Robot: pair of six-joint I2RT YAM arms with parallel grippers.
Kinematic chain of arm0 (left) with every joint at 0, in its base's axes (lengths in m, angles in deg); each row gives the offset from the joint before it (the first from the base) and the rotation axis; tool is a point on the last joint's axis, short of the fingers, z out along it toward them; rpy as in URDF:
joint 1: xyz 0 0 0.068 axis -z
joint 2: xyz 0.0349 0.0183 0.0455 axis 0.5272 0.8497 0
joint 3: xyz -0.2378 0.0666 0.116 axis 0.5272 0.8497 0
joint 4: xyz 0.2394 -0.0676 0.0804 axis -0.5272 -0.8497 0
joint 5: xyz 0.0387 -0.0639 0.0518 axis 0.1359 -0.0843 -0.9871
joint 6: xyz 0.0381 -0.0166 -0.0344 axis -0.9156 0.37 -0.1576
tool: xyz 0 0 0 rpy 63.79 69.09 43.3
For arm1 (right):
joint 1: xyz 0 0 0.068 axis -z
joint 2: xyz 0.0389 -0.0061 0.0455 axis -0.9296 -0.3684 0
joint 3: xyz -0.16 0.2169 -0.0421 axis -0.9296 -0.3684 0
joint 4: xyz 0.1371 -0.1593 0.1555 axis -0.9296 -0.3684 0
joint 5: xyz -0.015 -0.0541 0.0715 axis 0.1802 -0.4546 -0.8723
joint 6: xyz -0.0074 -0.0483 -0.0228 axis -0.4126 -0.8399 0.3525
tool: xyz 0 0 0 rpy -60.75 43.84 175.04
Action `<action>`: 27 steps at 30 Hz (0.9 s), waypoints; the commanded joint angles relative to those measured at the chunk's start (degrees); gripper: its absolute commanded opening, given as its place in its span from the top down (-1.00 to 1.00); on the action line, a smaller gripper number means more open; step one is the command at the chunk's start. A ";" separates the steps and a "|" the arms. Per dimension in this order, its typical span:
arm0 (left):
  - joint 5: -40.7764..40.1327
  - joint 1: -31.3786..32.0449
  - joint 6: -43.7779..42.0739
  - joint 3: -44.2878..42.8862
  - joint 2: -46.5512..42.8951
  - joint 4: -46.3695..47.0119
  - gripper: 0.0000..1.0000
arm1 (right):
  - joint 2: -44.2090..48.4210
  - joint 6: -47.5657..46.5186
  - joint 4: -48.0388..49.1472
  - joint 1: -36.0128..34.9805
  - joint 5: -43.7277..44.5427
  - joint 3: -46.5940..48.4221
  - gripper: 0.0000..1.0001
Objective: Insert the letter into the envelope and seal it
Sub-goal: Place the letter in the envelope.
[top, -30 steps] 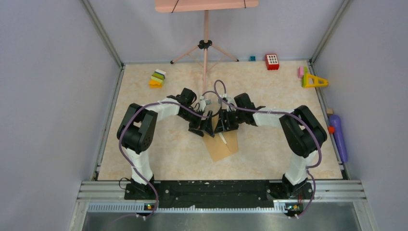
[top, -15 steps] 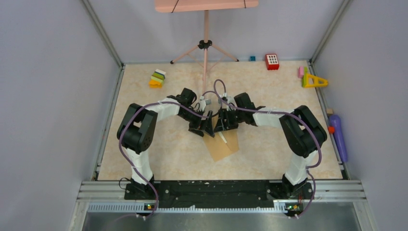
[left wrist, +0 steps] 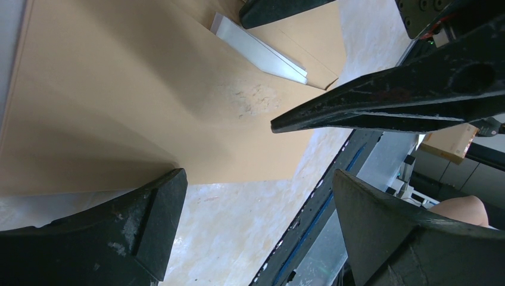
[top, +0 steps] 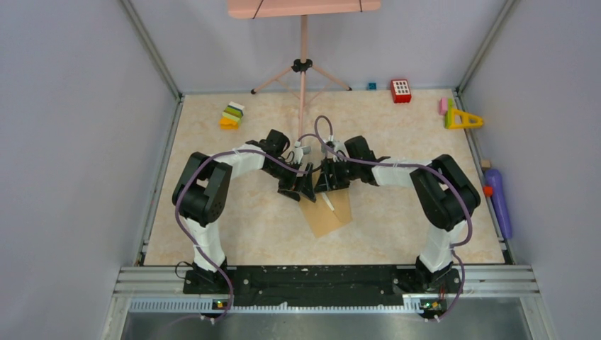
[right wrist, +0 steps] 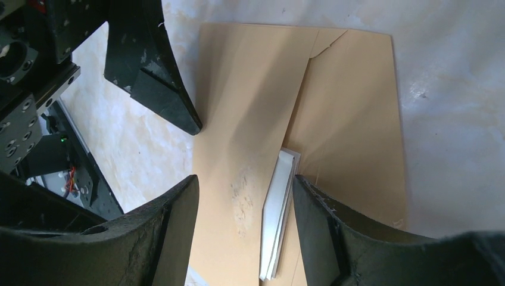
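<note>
Right wrist view: the letter (right wrist: 277,208) shows only as a pale narrow strip lying on the envelope (right wrist: 351,119), along the edge of its brown flap; the rest is covered. The envelope lies flat mid-table (top: 397,127), slightly skewed. The right hand (right wrist: 245,182) hovers over it with its jaws spread, one finger either side of the strip, gripping nothing. The left hand (left wrist: 256,185) is just beside it at the envelope's far end, jaws also wide apart and empty. A pink tripod (top: 302,67) and a red block (top: 401,91) stand well apart at the far edge.
</note>
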 commanded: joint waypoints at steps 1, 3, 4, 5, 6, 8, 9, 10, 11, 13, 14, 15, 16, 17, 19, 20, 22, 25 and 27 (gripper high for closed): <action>-2.29 0.78 -2.14 0.38 1.17 1.88 -0.97 | -1.54 0.83 2.81 -0.94 -1.66 -0.32 -0.17; -2.29 0.82 -2.16 0.44 1.11 1.89 -0.97 | -1.99 1.05 2.98 -0.97 -2.00 -0.40 -0.17; -2.27 0.83 -2.19 0.49 1.03 1.94 -0.97 | -2.17 1.11 3.07 -0.92 -2.10 -0.36 -0.17; -2.27 0.83 -2.17 0.50 0.91 1.89 -0.97 | -2.25 1.22 3.09 -0.96 -2.10 -0.34 -0.17; -2.29 0.83 -2.18 0.46 0.87 1.91 -0.97 | -2.27 1.22 3.10 -1.00 -2.03 -0.27 -0.16; -2.27 0.82 -2.17 0.56 0.78 1.97 -0.97 | -1.96 1.12 2.90 -0.96 -1.30 -0.12 -0.17; -2.31 0.82 -2.19 0.51 0.70 1.97 -0.97 | -1.62 0.90 2.72 -0.89 -0.81 -0.12 -0.17; -2.28 0.77 -2.19 0.63 0.66 1.96 -0.97 | -1.28 0.56 2.60 -0.96 -0.38 -0.08 -0.17; -2.35 0.76 -2.23 0.60 0.64 1.97 -0.97 | -0.82 0.12 2.34 -0.90 0.33 -0.02 -0.17; -2.53 0.82 -2.22 0.69 0.51 1.97 -0.97 | 0.22 -0.72 1.48 -0.76 2.11 0.10 -0.17; -2.66 0.78 -2.25 0.76 0.41 1.96 -0.97 | 0.94 -1.26 1.05 -0.52 3.40 0.03 -0.17; -2.64 0.76 -2.24 0.78 0.33 1.96 -0.97 | 1.71 -1.84 0.60 -0.15 4.58 -0.03 -0.18; -2.63 0.82 -2.15 0.87 0.18 1.96 -0.97 | 2.96 -2.37 0.41 0.34 5.30 -0.18 -0.18; -2.63 0.79 -2.22 0.91 0.08 2.05 -0.97 | 3.86 -2.68 0.32 1.26 5.62 -0.32 -0.18; -2.69 0.78 -2.24 1.05 0.03 2.15 -0.97 | 5.22 -3.45 -0.33 2.78 4.66 -0.15 -0.18; -2.63 0.82 -2.26 1.10 0.06 2.15 -0.97 | 5.72 -4.04 -1.11 3.48 3.58 0.26 -0.18; -2.57 0.77 -2.14 1.03 0.01 2.20 -0.97 | 6.71 -5.80 -3.82 4.44 0.87 1.25 -0.18; -2.39 0.78 -2.04 0.80 -0.25 2.24 -0.97 | 8.52 -8.16 -5.57 5.28 -2.03 1.81 -0.18; -2.16 0.83 -2.17 0.60 -0.95 2.03 -0.97 | 9.91 -10.17 -7.05 5.79 -2.68 1.73 -0.19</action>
